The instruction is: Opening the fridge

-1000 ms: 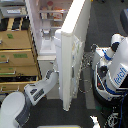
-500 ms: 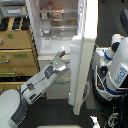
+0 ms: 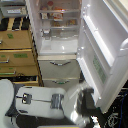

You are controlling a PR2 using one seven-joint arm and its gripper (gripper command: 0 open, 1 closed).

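The tall white fridge [image 3: 60,70] stands in the middle of the exterior view with its upper door [image 3: 102,50] swung wide open to the view's right, showing lit shelves holding food. Below the open compartment are two drawers with curved silver handles [image 3: 59,63]. My white arm reaches across the bottom of the view from the left. Its gripper [image 3: 88,102] is a dark blur just beside the door's lower inner edge. The blur hides whether its fingers touch the door or how they stand.
A tan wooden drawer cabinet [image 3: 17,50] stands against the fridge on the view's left, with dark boxes on top. My white shoulder [image 3: 7,100] fills the bottom left corner. Dark cables and gear [image 3: 115,117] lie at the bottom right behind the door.
The fridge door has swung from partly open to wide open toward the view's right. My arm has dropped lower and now lies across the bottom, near the door's lower edge.
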